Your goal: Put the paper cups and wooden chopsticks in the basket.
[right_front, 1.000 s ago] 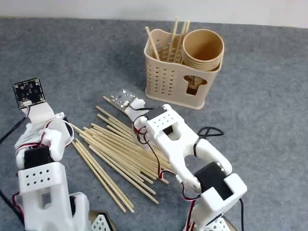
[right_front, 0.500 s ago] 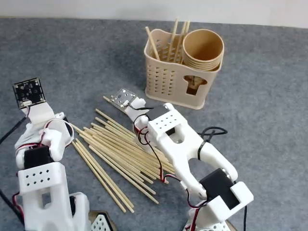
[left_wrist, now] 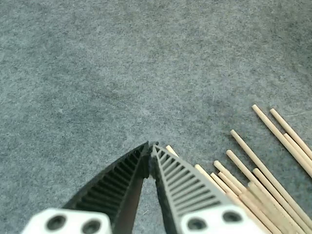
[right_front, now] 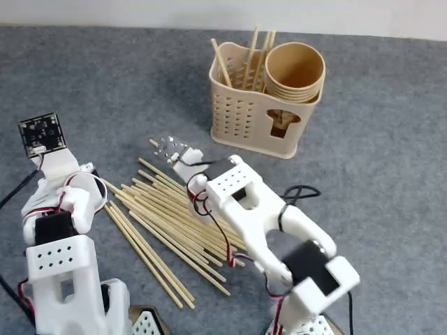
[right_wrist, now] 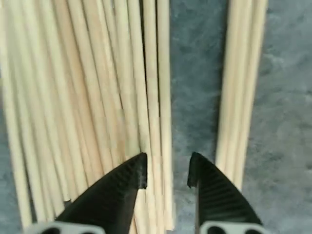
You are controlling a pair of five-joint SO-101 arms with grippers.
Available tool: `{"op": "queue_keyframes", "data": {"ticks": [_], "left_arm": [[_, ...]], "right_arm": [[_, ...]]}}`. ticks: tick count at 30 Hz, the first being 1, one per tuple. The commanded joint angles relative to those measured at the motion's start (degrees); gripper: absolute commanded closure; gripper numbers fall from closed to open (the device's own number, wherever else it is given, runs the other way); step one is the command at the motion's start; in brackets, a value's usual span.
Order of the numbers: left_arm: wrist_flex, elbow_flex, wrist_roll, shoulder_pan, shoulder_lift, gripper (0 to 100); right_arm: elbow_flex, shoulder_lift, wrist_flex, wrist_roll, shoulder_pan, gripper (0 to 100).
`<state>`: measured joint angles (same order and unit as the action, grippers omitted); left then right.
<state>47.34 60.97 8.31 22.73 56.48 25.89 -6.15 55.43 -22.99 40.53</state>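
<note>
We see the right hand (right_wrist: 166,171) partly open, low over the loose wooden chopsticks (right_front: 174,213), with nothing gripped; we can't tell if the tips touch the sticks. The left hand (left_wrist: 150,147) is closed on nothing, tips just beside the pile's ends, over the grey surface (right_front: 391,174). The pile lies fanned on the surface near the basket (right_front: 244,122), not touching it. The paper cups (right_front: 295,70) sit stacked in one basket compartment, and a few upright chopsticks (right_front: 253,52) stand in the other.
</note>
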Motion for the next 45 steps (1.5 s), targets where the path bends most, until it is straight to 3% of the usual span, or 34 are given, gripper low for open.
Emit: {"op": "queue_keyframes", "data": {"ticks": [1,8,27,32,37,45], "left_arm": [[-1.1,-0.7,0.3,0.7,1.2,97],[-1.1,-0.7,0.3,0.7,1.2,97],[-1.1,-0.7,0.3,0.7,1.2,97],[-1.1,-0.7,0.3,0.7,1.2,97],[-1.1,-0.7,0.3,0.7,1.2,97],[-1.1,-0.7,0.3,0.7,1.2,97]], "right_arm": [[-0.4,-1.5,-1.3,-0.8,0.5,90.2],[-0.4,0.5,-0.9,-0.8,0.4,99.6],[-0.3,11.1,-0.7,-0.7,-2.2,99.3],[-1.6,12.8,6.9,-0.4,-1.9,99.3],[-1.6,22.2,6.8,-0.4,-2.2,99.3],[9.3,34.6,-2.8,-0.4,-1.0,99.3]]}}
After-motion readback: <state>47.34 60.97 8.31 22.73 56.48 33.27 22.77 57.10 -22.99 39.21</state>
